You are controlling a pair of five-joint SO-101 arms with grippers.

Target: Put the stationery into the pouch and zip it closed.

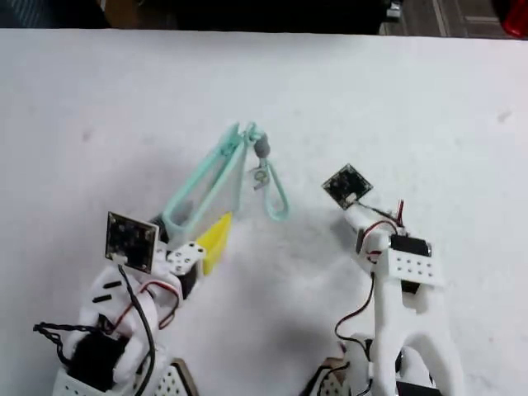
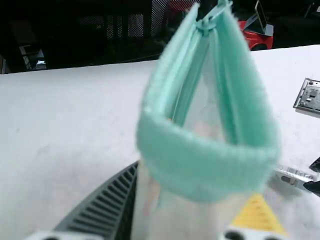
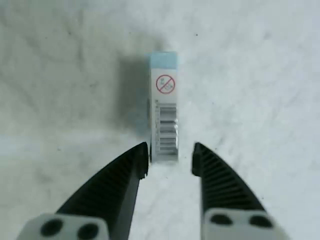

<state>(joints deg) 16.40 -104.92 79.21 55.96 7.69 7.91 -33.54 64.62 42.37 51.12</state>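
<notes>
On left side of desk [image 1: 124, 99], left claw [image 2: 195, 200] pinching near end of pouch [image 1: 206, 183], grey finger one side, yellow the other. Pouch stands on edge, runs away from arm, zip gaping at held end, slider near far end. Loop strap [image 1: 277, 194] lies on desk past it. Right claw [image 3: 170, 152] spread, tips flanking near end of eraser [image 3: 164, 115]; can't tell if they touch it. I read eraser flat on desk, outside pouch.

Eraser [image 3: 163, 107]: red prohibition sign [image 3: 165, 84], barcode [image 3: 166, 131].
</notes>
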